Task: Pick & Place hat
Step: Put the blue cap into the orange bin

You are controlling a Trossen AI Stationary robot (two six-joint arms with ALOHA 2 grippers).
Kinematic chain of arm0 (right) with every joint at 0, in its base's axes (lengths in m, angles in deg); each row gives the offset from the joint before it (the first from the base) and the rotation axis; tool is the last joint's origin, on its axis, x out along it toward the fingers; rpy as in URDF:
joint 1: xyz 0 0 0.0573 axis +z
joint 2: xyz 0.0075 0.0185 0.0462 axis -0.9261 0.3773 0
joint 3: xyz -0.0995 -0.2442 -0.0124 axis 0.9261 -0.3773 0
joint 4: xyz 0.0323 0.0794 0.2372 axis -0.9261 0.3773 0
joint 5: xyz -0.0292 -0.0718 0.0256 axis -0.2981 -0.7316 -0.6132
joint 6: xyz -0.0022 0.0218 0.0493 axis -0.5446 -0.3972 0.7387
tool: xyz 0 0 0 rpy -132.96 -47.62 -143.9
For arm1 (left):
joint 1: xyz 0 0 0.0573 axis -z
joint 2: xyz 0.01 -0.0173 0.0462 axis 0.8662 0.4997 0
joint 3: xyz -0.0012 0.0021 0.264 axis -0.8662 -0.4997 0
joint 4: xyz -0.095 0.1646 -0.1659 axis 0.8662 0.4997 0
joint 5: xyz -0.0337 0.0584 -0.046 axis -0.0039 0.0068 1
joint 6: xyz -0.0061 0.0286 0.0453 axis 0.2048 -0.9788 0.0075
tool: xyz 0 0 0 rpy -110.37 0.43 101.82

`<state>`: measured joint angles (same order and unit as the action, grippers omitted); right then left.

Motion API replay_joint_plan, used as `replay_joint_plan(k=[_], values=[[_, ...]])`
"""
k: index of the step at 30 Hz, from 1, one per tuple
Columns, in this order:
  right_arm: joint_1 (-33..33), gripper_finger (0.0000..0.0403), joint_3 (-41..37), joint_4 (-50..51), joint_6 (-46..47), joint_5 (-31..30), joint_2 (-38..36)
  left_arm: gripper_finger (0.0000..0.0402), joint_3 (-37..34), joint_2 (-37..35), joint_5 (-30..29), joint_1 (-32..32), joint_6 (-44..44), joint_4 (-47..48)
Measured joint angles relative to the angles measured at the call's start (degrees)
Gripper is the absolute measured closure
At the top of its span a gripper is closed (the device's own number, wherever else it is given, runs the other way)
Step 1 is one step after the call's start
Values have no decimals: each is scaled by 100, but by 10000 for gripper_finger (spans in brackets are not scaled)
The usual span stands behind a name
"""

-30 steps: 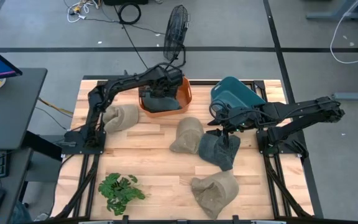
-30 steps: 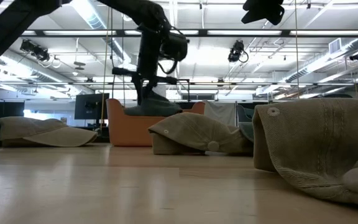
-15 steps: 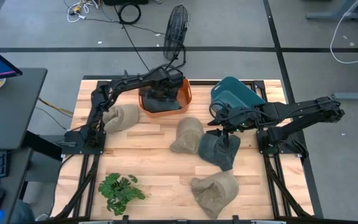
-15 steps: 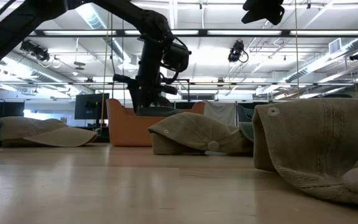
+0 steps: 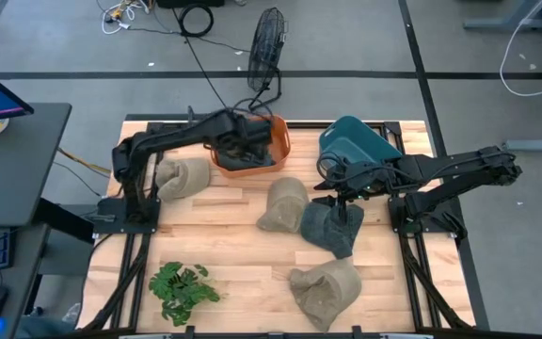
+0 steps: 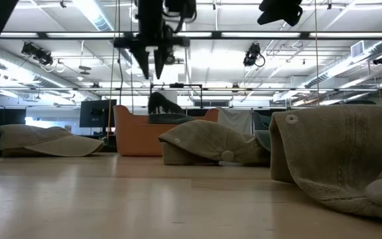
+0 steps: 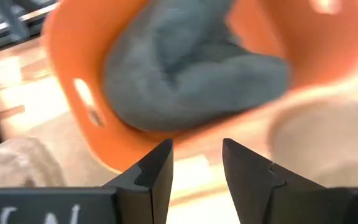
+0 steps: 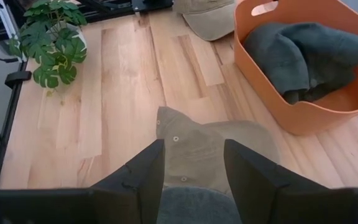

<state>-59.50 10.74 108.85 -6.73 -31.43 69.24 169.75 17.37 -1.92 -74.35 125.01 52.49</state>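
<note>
A dark grey hat (image 5: pixel 248 149) (image 7: pixel 191 68) lies inside the orange basket (image 5: pixel 278 158) (image 6: pixel 128 129) at the table's far side. My left gripper (image 5: pixel 236 134) (image 7: pixel 197 171) (image 6: pixel 150 66) stands part open well above the basket, with nothing between its fingers. A second dark grey hat (image 5: pixel 330 228) lies flat on the table right of centre. My right gripper (image 5: pixel 342 194) (image 8: pixel 194 174) is part open high above that hat's far edge. Three tan hats lie on the table: one at the left (image 5: pixel 184 176), one in the middle (image 5: pixel 283 203) (image 8: pixel 210 146), one near the front (image 5: pixel 326 287).
A teal container (image 5: pixel 356 141) stands at the far right, beside the basket. A potted green plant (image 5: pixel 182 282) (image 8: pixel 48 37) sits at the near left. A black fan (image 5: pixel 266 38) stands on the floor beyond the table. Bare wood shows between the plant and the hats.
My left gripper has opened and let go of the dark grey hat, which now lies in the orange basket. The gripper has then risen high above the basket and drawn back a little toward the table's near edge.
</note>
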Motion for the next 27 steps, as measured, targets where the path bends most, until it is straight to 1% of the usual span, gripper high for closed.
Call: replay_joint_plan(k=[5, 9, 13, 17, 21, 24, 27], values=[[-2, 231, 0, 70, 24, 187, 0, 261, 0, -27, 1, 647, 0, -378], [0, 231, 0, 360, 61, 280, 0, 262, -3, 1, 2, 1146, 7, -749], [0, 231, 0, 807, 389, 668, 0, 262, -3, 6, -13, 1524, 137, -918], [70, 231, 0, 1511, 1104, 979, 0, 262, -3, 8, -45, 1745, 444, -878], [278, 236, -1, 2357, 2267, 1033, 0, 262, -3, 8, -44, 1861, 457, -876], [460, 244, -2, 2814, 2800, 975, 0, 262, -3, 8, -45, 1885, 457, -875], [560, 251, -2, 2885, 3346, 639, 21, 262, -3, 8, -45, 1883, 450, -874]])
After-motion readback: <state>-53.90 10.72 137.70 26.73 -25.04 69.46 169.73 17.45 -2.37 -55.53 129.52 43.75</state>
